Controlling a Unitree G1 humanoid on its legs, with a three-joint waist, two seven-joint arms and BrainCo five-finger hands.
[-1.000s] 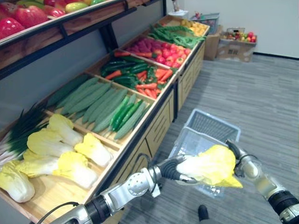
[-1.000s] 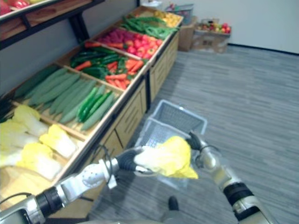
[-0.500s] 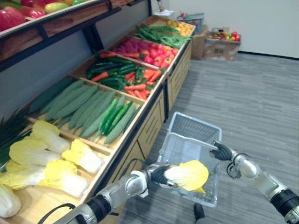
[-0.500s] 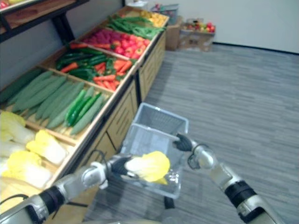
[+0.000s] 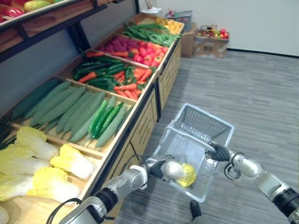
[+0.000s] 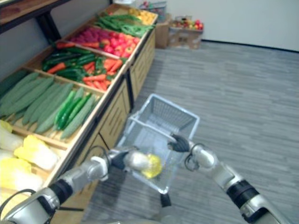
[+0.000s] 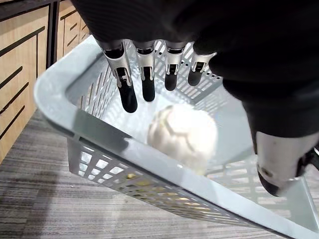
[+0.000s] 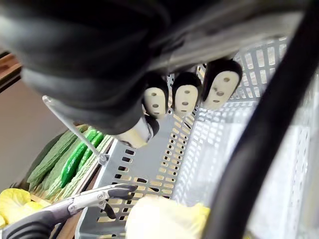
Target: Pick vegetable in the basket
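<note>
The wooden produce stand (image 5: 140, 116) runs up the left side of the eye views, with cucumbers (image 5: 79, 109) mid-left and loose cabbages (image 5: 46, 163) at lower left. The pale mesh basket (image 5: 205, 125) hangs over the floor at lower centre. The right hand (image 5: 219, 153) comes in from the lower right and has its fingers curled round the basket's handle at the right rim.

The left hand (image 5: 159, 169) reaches in from the lower left over the basket's near rim. Its fingers (image 7: 127, 94) are straight and spread, with the thumb well apart from them, and they clasp nothing.

The yellow cabbage (image 5: 181, 173) lies inside the basket at its near end, just past the left fingertips and below them. Its pale stem end faces that hand and its yellow leaves point toward the right of the frame. The left hand is the nearer one. Its way out is probably up and back toward the lower left, over the rim just beneath it.
</note>
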